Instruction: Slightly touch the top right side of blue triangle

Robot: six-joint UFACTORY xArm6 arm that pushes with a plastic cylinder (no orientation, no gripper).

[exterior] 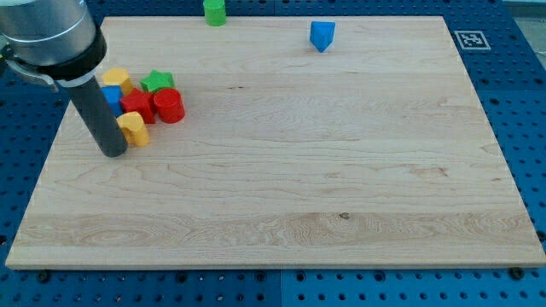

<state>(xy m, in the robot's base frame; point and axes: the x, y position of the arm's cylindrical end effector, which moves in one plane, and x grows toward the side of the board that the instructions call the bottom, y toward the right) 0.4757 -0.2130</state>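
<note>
The blue triangle (pixel 322 35) stands near the view's top, right of centre, on the wooden board (pixel 281 170). My tip (pixel 113 152) rests on the board at the view's left, far from the blue triangle, touching or just beside a yellow block (pixel 134 127). The rod rises up to the view's top left corner.
A cluster sits at the left by my tip: a yellow block (pixel 116 81), a green star-like block (pixel 156 82), a red cylinder (pixel 169 106), a red block (pixel 136 106) and a blue block (pixel 111 98) partly hidden by the rod. A green block (pixel 215 12) stands at the top edge.
</note>
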